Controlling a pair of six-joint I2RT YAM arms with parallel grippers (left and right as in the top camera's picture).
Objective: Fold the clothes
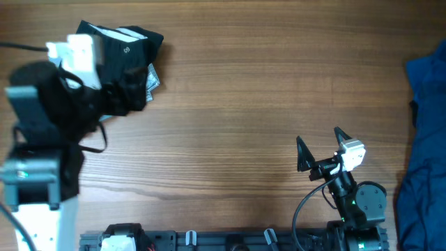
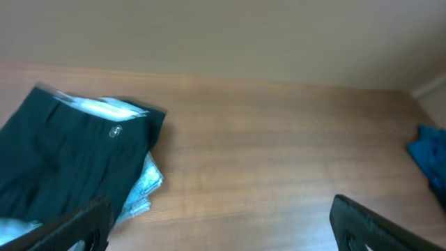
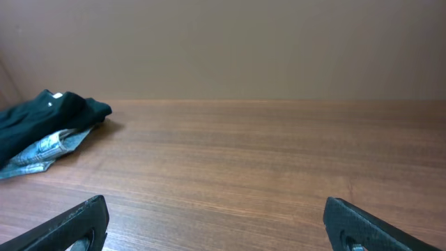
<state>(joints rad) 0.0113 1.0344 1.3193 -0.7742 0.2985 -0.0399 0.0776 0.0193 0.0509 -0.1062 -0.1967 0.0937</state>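
Two claws spread wide, empty: left gripper [image 2: 219, 216] over black shorts [image 1: 125, 45], right gripper [image 1: 319, 138] near right. Shorts sit far left, compact bundle atop denim garment [image 1: 152, 78]. I judge fold mostly done; royal-blue cloth [image 1: 425, 139] at right edge looks unfolded.

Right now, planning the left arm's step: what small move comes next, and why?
Probably lift the left gripper away: it is open and empty, and the black soft-fabric shorts already lie folded compactly on the light-blue denim garment.
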